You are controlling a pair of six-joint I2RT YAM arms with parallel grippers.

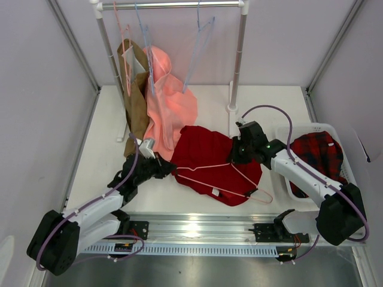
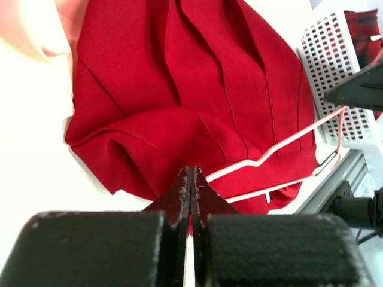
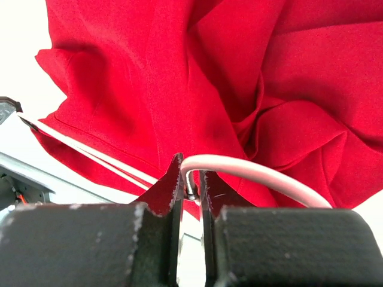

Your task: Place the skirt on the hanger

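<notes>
Right gripper [image 3: 190, 173] pinches hanger [image 3: 251, 172]; skirt [image 3: 209, 78] label [image 1: 214, 191] unreadable.

Apparently, hanger [image 2: 299, 137] lies atop skirt [image 2: 197, 78].

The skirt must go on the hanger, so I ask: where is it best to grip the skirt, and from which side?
Probably the skirt's left edge, from the left and low: there the cloth lies doubled in a raised fold, clear of the hanger, so it could be pinched.
</notes>
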